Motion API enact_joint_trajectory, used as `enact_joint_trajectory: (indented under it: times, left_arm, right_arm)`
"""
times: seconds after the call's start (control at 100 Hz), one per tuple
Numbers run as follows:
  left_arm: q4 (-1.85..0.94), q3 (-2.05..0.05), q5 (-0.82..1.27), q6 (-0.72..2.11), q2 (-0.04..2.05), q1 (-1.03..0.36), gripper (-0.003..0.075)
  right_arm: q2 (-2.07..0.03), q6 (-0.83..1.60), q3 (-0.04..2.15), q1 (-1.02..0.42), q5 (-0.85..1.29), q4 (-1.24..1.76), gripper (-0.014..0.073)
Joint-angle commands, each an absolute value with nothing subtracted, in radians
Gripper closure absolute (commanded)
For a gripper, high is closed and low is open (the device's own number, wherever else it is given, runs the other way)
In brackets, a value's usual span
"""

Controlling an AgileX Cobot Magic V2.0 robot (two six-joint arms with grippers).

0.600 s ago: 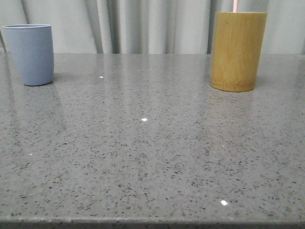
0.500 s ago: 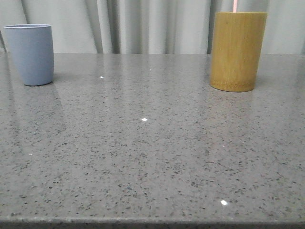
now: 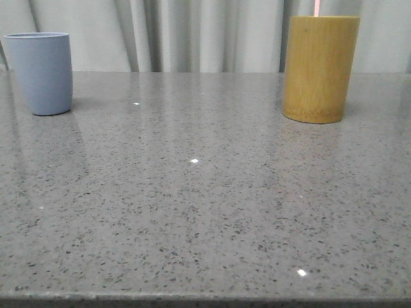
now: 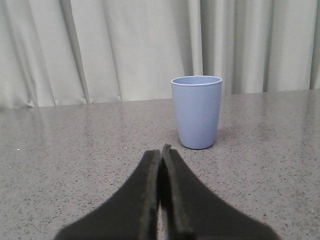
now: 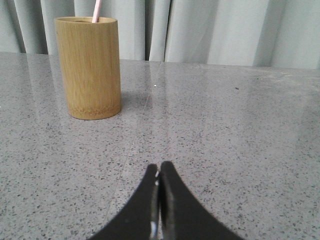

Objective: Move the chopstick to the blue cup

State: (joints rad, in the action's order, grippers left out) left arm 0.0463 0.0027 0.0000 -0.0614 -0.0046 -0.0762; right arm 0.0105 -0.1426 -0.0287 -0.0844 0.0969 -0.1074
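Observation:
The blue cup (image 3: 43, 74) stands upright at the far left of the table; in the left wrist view the blue cup (image 4: 196, 111) is ahead of my left gripper (image 4: 160, 152), which is shut with nothing in it. A thin pale pink chopstick (image 3: 317, 8) pokes out of the bamboo cylinder (image 3: 320, 68) at the far right. The right wrist view shows the chopstick (image 5: 97, 10) rising from the bamboo cylinder (image 5: 90, 67), well ahead of my right gripper (image 5: 159, 169), shut and empty. Neither gripper appears in the front view.
A grey speckled stone table (image 3: 199, 192) carries both containers. Pale pleated curtains (image 3: 199, 32) hang close behind its far edge. The table's near edge runs along the bottom of the front view.

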Motion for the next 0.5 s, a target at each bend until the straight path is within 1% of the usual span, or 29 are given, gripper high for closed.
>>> enact_joint_trajectory:
  times: [0.0, 0.14, 0.33, 0.42, 0.49]
  left_arm:
    - [0.047, 0.011, -0.077, -0.068, -0.039, -0.073, 0.0739]
    - [0.047, 0.011, -0.081, -0.068, -0.039, -0.073, 0.0739]
    - [0.047, 0.011, -0.124, -0.068, -0.039, -0.073, 0.0739]
    - [0.039, -0.009, -0.117, -0.068, -0.039, -0.075, 0.0739]
    - [0.018, -0.045, -0.066, -0.068, -0.035, -0.075, 0.0739]
  right_arm:
    - [0.026, -0.137, -0.028, -0.079, 0.012, -0.108, 0.0662]
    - [0.026, -0.137, -0.028, -0.079, 0.007, -0.108, 0.0662]
    - [0.026, -0.137, -0.021, -0.079, -0.101, -0.108, 0.0662]
    - [0.025, -0.137, 0.018, -0.079, -0.089, -0.108, 0.0662]
    - [0.024, -0.137, 0.073, -0.079, -0.043, -0.108, 0.0662]
